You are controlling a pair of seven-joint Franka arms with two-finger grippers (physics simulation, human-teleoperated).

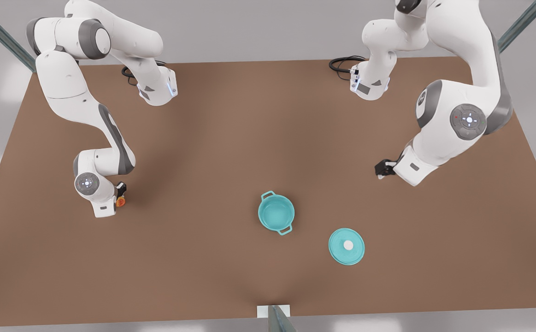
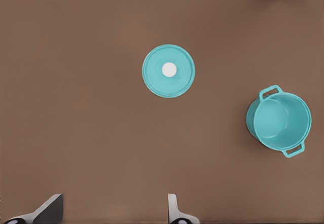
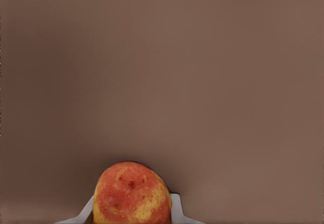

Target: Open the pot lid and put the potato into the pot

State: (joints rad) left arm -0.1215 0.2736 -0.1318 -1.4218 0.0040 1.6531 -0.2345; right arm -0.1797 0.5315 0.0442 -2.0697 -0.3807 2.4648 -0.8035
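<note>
Holding: potato (image 3: 132, 193) pinched in my right end effector (image 1: 120, 199), for the uncovered pot (image 1: 276, 212); left end effector (image 1: 383, 168) spread, idle; lid (image 1: 346, 246) on desk (image 1: 203, 258).

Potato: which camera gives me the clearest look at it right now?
The right wrist view: the potato sits large between the right hand's fingers. The front view shows it as a small orange speck at that hand.

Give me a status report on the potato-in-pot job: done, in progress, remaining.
Done: the pot lid lies flat on the table beside the pot, which stands open with a bare teal inside.

In hand: the right gripper, on the front view's left, has its fingers on either side of the potato, far from the pot.

Left: carrying the potato over and releasing it into the pot. The left gripper waits open above the table.
</note>
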